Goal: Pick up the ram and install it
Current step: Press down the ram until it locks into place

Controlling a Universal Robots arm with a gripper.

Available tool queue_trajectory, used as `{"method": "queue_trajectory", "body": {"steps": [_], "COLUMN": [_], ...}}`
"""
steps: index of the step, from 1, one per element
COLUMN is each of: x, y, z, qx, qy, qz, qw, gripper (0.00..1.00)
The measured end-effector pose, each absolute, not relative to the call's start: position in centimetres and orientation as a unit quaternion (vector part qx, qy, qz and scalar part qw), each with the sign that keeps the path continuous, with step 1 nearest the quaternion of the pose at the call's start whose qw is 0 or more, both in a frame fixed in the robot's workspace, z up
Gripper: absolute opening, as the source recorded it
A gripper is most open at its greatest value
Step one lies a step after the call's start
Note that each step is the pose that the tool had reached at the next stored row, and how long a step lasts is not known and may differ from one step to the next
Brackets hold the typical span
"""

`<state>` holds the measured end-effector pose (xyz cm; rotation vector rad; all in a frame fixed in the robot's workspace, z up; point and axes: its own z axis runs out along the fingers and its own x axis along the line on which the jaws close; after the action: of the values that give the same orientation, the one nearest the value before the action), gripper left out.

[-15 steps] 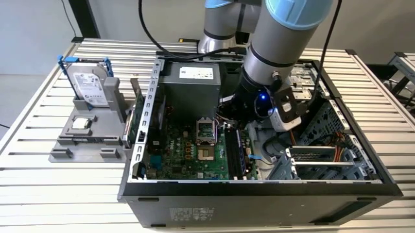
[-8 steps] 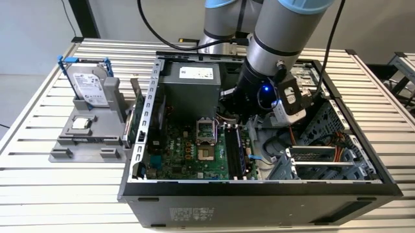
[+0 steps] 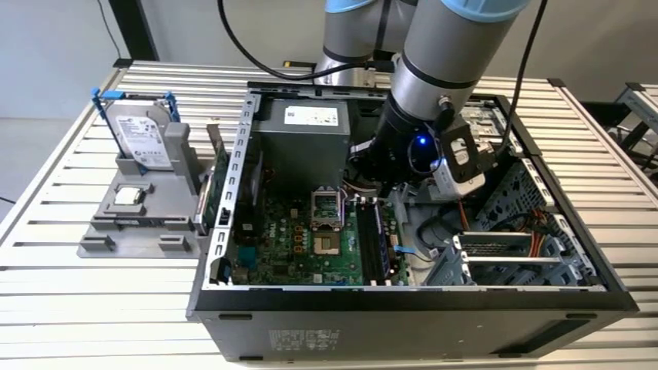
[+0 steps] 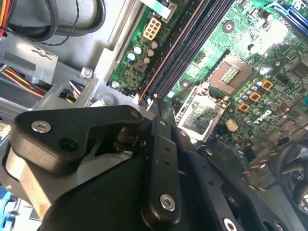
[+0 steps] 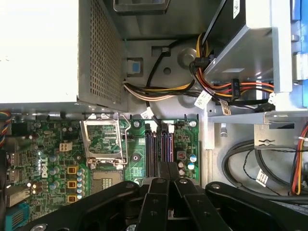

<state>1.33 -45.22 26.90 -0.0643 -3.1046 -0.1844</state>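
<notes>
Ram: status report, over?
Claw shut, tips over motherboard's memory slots. Whether ram is gripped or seated: cannot tell. Cables nearby, apart from claw.

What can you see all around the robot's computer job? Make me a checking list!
Surface: slatted table, carrying an open computer case.
Job's things: ram not told apart for certain; memory slots lie just by the gripper.
Clutter: hard drive upright in grey holder, beside the case.
Grippers: gripper down inside the case, over the motherboard.
Cables: coloured wire bundles inside; black cables on the arm.
Surroundings: pale wall behind.
</notes>
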Motion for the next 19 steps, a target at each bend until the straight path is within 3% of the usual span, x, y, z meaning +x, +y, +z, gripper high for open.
{"method": "queue_trajectory", "body": {"steps": [19], "x": [1.36], "y": [-45.22], "z": [26.90], "qx": [0.077], "qy": [-0.995], "qz": [-0.057], "qw": [0.021], "gripper": [0.00]}}
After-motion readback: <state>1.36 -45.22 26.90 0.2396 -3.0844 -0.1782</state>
